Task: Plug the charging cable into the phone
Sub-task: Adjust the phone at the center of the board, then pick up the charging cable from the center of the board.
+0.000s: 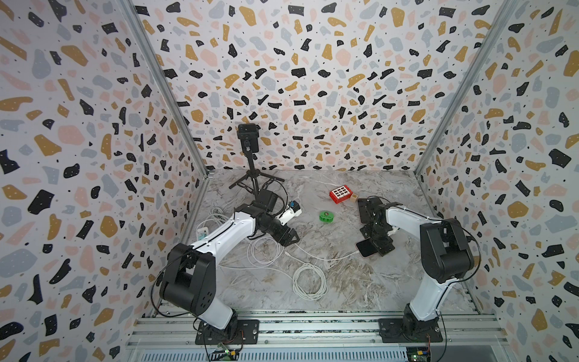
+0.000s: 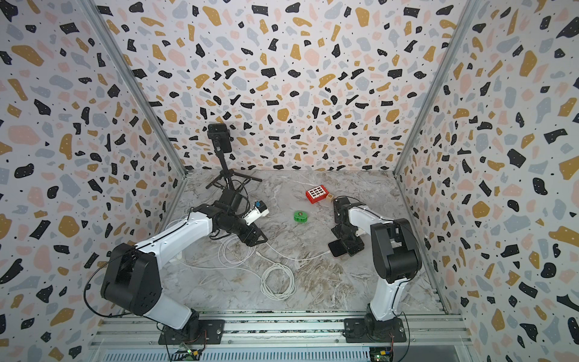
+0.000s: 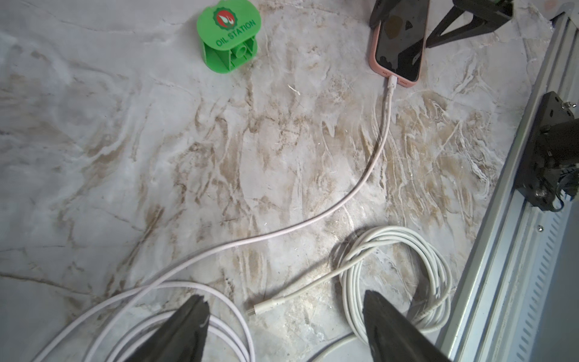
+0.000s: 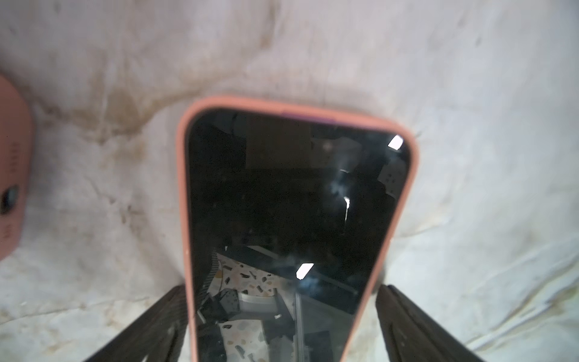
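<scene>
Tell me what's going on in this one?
The charging cable already looks plugged into the bottom of the pink-cased phone, which lies face up on the table. The right pincer is open, straddling the phone's other end with a gap showing on one side. The left pincer is open and empty above the cable loops, near a second coiled cable whose plug lies free.

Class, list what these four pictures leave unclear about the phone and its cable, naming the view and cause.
Plug seating: too small in both top views.
Phone, left wrist view: far end cut off by the frame edge.
Right wrist view: phone's near end cut off by the frame; charging cable absent.
Pink object, right wrist view: blurred, cut off.
</scene>
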Controlling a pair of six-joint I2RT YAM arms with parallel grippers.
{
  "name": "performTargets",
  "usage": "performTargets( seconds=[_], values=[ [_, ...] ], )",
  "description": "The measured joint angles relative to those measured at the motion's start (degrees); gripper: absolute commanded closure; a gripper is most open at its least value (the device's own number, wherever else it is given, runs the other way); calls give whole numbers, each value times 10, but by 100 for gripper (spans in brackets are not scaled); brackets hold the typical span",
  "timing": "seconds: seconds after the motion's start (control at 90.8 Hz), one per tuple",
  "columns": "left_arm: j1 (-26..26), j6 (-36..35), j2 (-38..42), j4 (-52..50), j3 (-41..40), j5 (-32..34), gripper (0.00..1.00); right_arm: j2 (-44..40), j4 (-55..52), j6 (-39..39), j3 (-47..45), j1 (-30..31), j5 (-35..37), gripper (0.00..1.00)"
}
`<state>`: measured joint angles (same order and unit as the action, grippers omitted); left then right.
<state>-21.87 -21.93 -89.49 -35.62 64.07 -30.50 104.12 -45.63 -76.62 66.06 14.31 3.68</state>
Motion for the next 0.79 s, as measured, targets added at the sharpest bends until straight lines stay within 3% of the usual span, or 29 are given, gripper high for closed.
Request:
performTargets(
  seconds=[0.209,0.319,0.451,0.584,0.716,0.793],
  values=[
    [2,-56,3,-24,-12,4,24,-38,-48,104,23,-2,13,0],
    [17,-53,8,-24,-33,12,22,-90,-73,212,57,11,29,0],
    [70,-35,16,-20,-39,25,19,-134,-77,361,94,75,14,1],
    [139,-11,37,-14,-39,25,20,-132,-50,505,99,174,-92,7],
    [203,6,57,-13,-39,13,22,-94,3,605,99,255,-225,30],
    [224,13,68,-11,-40,9,23,-65,39,639,99,289,-284,33]
  ],
)
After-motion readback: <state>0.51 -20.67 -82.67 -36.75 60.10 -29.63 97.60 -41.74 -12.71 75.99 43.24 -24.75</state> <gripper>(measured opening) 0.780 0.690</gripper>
